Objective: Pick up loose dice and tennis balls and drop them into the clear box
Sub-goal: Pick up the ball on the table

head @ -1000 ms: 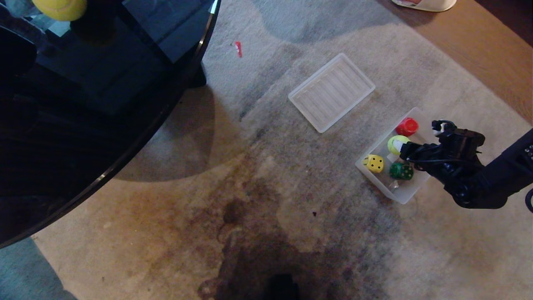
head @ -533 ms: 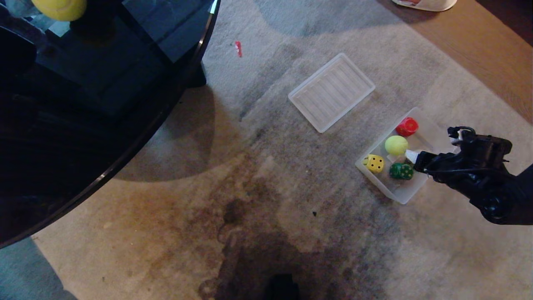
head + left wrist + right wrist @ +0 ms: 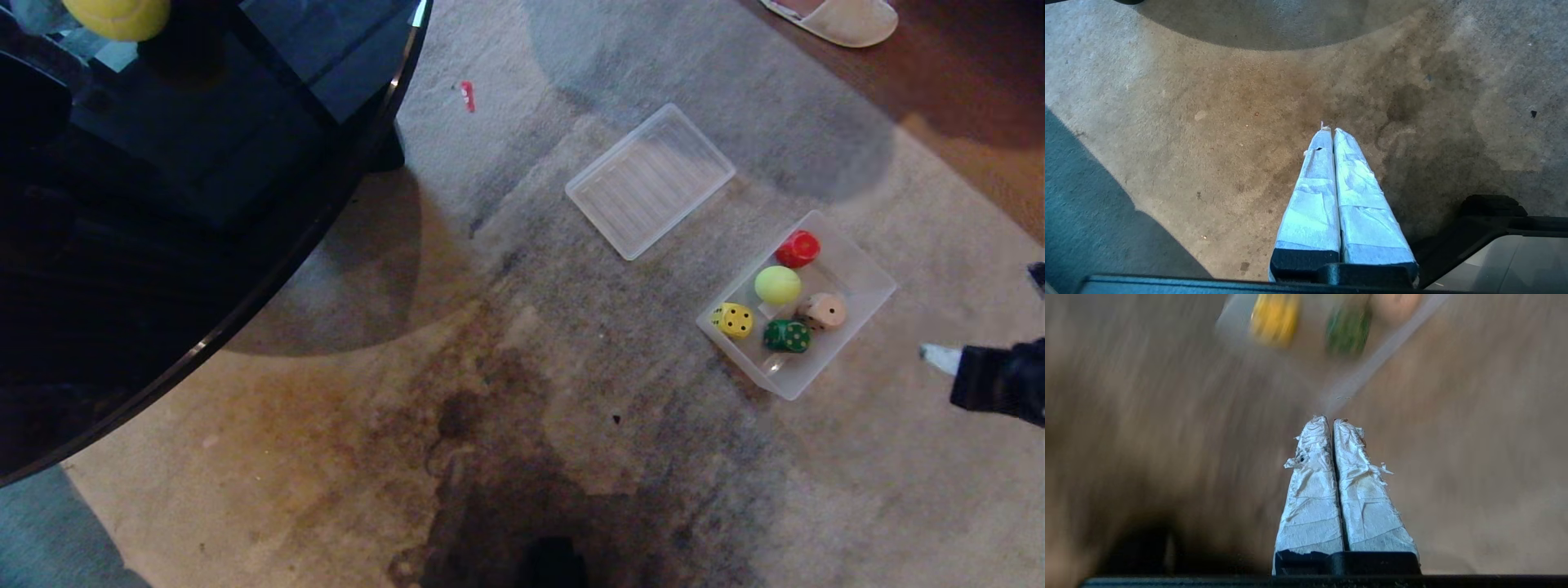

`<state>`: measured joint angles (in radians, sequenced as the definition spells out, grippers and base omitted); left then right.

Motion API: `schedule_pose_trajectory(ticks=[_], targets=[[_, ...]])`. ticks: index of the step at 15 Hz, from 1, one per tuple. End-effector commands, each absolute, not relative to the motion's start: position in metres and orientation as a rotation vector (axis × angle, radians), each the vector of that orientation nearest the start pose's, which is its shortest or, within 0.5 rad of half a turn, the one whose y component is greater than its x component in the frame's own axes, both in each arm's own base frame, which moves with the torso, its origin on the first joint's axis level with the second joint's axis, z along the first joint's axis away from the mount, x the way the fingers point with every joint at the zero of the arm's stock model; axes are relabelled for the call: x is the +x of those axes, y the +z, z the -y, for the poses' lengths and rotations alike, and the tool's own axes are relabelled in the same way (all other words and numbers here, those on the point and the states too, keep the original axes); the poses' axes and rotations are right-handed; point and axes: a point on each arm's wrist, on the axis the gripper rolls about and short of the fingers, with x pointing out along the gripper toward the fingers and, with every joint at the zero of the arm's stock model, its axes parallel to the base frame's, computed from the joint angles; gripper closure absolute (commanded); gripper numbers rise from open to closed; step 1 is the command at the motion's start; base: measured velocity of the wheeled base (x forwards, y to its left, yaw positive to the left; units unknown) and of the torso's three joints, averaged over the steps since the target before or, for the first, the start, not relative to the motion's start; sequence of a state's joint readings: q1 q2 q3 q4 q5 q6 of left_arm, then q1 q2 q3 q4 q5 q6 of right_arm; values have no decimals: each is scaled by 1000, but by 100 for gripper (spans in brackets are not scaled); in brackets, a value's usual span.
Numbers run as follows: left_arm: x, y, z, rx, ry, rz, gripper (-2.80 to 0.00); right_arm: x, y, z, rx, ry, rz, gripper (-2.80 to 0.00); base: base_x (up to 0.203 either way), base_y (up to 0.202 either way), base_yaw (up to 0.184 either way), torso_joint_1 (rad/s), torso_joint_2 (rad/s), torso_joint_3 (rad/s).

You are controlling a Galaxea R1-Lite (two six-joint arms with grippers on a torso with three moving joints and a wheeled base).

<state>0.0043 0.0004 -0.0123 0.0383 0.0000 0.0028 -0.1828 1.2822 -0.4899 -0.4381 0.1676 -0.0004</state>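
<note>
Right gripper (image 3: 1332, 420): jaws pressed together, holding nothing. Clear box (image 3: 865, 282) lies ahead of the jaws on the carpet (image 3: 522, 343), containing four dice (image 3: 787, 336) and one tennis ball (image 3: 777, 285). Left gripper (image 3: 1330, 130): jaws likewise closed, empty.

Stained rug (image 3: 571, 457) — clear box (image 3: 867, 278), ribbed lid (image 3: 650, 180)

Head overhead; wrists low over carpet (image 3: 571, 506)

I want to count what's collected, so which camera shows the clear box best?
The head view: the whole clear box shows, its contents distinct. The right wrist view catches only a blurred part of it; the left wrist view shows only carpet.
</note>
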Motion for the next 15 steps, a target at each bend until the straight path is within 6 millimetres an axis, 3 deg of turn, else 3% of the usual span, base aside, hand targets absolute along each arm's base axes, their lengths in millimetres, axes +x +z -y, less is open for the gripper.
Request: schedule_pose_trajectory(ticks=[1,4,7,11,15], targets=[[-24,75,0,3,5,-26,0,93,174,11,-4,30,-265,0,0,0,0,0,0,0],[-24,75,0,3,5,-26,0,37,130,0,-40,88,-350,0,0,0,0,0,0,0],[-24,75,0,3,5,-26,0,7,102,-3,-70,83,-310,0,0,0,0,0,0,0],[-24,75,0,3,5,-26,0,-1,77,0,-90,-35,-290,0,0,0,0,0,0,0],[-24,75,0,3,5,-26,0,-2,79,-1,-76,-16,-269,0,0,0,0,0,0,0]])
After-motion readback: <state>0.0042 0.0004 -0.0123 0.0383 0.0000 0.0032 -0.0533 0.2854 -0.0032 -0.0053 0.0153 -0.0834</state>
